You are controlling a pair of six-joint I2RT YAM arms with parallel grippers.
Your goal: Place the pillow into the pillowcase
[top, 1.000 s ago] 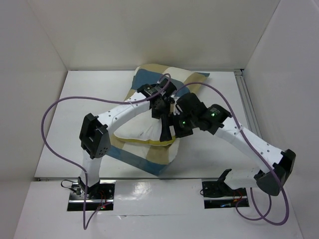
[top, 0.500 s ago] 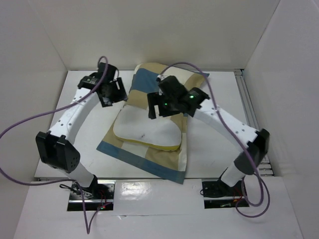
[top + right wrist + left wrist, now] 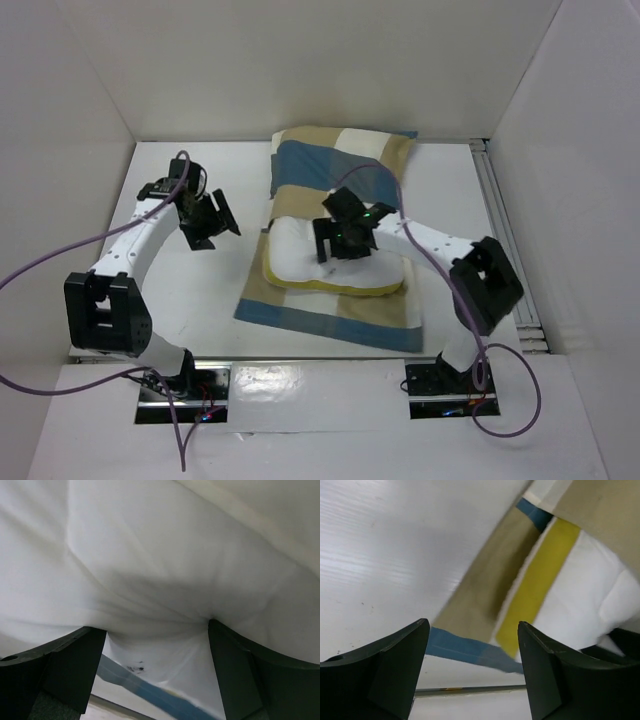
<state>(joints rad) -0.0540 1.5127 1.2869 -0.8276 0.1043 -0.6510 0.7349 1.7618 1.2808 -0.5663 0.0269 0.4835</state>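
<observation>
1. White cloth fills the gap between the jaws of the right gripper point(image 3: 155, 640). The jaws are wide open and pushed down into the pillow point(image 3: 150, 555). The soft stuff puffs up between them, but they do not pinch it.
2. The jaws of the left gripper point(image 3: 472, 630) are wide open too, and nothing is between them. This gripper hangs over the bare table point(image 3: 395, 540), a little to the left of the pillowcase point(image 3: 475, 595), and does not touch it.
3. The pillow lies in the middle of the table. Its far part is tucked under the top layer of the pillowcase. Its near part sticks out, white and bare.
4. The yellow edge band point(image 3: 540, 580) of the pillow is on the near side, out in the open.
5. The near part of the pillow rests on the bottom layer of the pillowcase. That layer lies flat on the table and reaches past the pillow toward the arms. It ends in a blue strip point(image 3: 330, 328).
6. The far part of the pillowcase looks plump, with big blue, tan and cream blocks.
7. Plain white walls point(image 3: 330, 70) stand around the table.
</observation>
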